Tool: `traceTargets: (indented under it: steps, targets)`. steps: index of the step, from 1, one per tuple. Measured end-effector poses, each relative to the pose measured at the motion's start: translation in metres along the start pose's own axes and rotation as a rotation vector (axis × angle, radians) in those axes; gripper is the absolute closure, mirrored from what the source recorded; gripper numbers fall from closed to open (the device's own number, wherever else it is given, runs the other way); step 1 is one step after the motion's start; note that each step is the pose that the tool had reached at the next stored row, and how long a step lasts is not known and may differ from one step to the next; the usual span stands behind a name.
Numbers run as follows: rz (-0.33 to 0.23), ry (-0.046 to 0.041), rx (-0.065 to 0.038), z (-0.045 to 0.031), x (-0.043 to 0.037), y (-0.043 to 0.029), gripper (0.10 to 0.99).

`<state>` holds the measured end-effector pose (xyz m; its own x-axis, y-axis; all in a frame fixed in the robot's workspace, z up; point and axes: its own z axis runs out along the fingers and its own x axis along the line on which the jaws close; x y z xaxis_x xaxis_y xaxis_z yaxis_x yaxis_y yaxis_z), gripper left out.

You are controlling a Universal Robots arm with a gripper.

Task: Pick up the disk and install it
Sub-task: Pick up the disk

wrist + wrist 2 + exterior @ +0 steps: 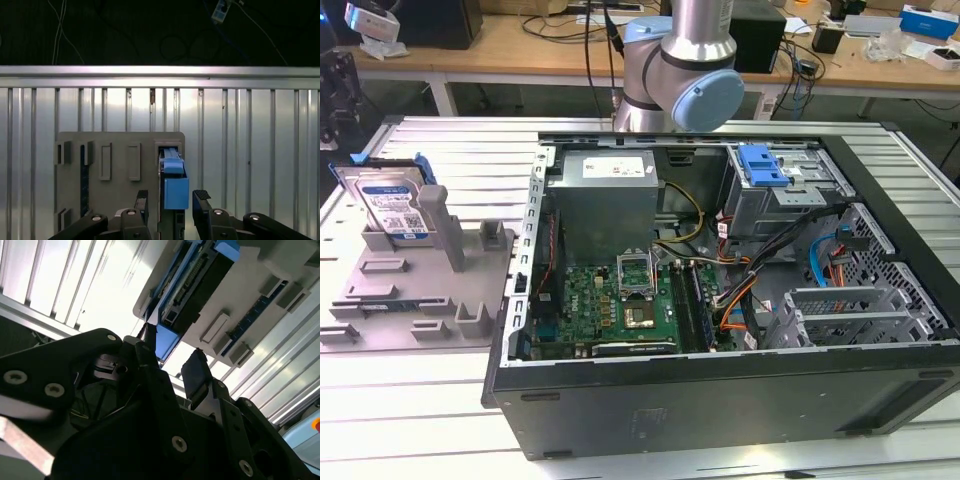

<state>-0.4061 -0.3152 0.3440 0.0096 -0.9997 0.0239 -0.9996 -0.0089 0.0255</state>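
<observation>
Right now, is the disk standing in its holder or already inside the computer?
In the holder, upright on edge: the disk stands slotted in the grey rack, outside the open computer case.

I see an open case (720,395) filling the centre and right of the exterior view, its motherboard (610,305) at lower centre, the power supply (610,205) above it, a blue latch (763,165) at upper right. A grey holder (410,300) lies at left on the slatted table (420,410). A wooden bench (520,45) with cables (560,25) crosses the top.
</observation>
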Motion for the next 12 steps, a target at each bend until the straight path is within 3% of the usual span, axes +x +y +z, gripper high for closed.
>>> traceTargets:
  steps: [12]
  targets:
    - [0.054,0.0004,-0.001,0.0007,-0.0019,0.0000,0.604]
